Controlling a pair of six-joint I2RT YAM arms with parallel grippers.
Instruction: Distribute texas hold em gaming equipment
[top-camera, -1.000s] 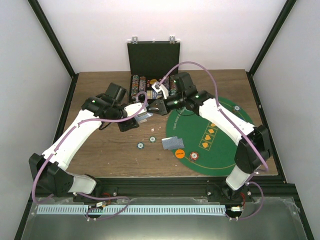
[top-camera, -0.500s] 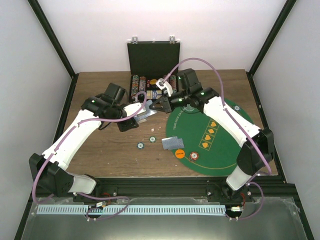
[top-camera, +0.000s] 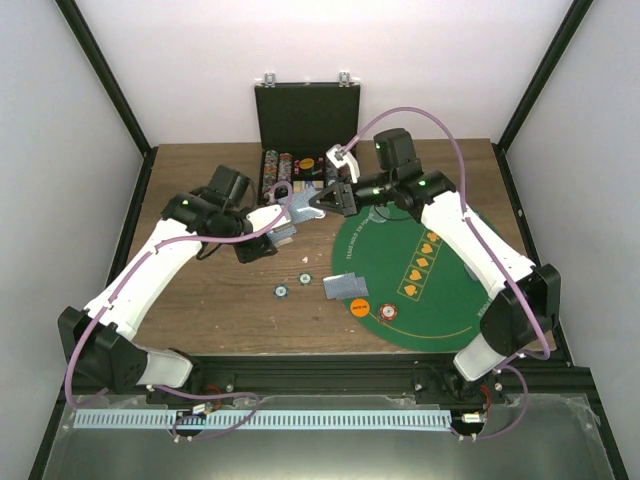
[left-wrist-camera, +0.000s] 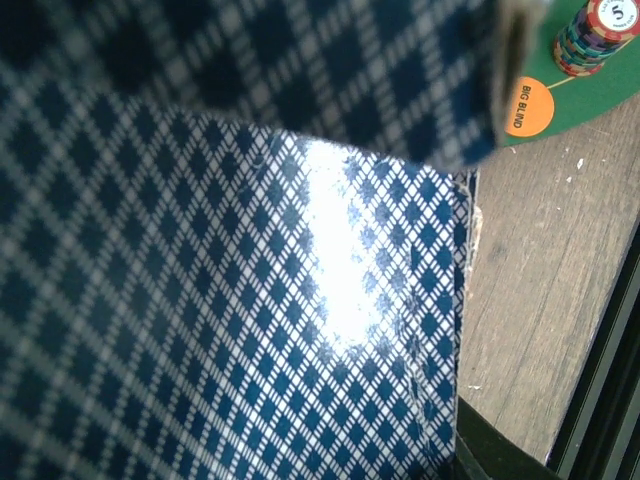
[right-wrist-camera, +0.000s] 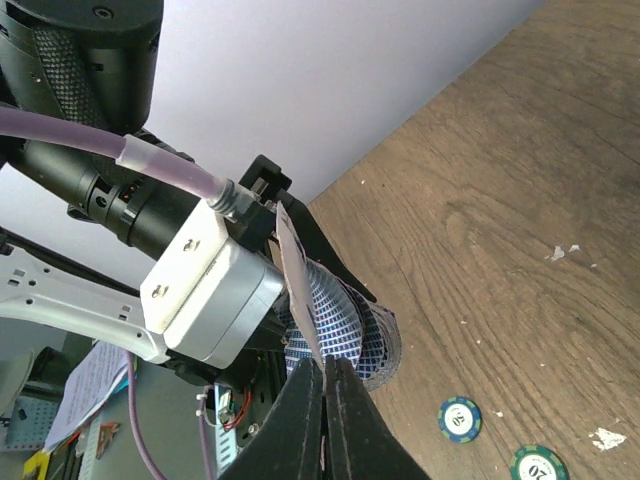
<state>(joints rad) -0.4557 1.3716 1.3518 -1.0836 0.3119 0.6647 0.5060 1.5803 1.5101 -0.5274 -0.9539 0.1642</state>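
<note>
Just in front of the case (top-camera: 305, 115): deck (left-wrist-camera: 300, 300) held above the desk (top-camera: 200, 290), clenched in the left tool (top-camera: 282, 234).
Right tool (right-wrist-camera: 325, 372): pinched shut on one card (right-wrist-camera: 297, 262), edge-on beside that deck.
Handling: cards are probably light, thin, flexible and slippery, so liable to fan or slide.
Grip point: single card by its free edge; deck across its opposite edges.

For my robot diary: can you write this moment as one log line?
left gripper: holds deck | right gripper: pinches one card | place: in front of case
</note>
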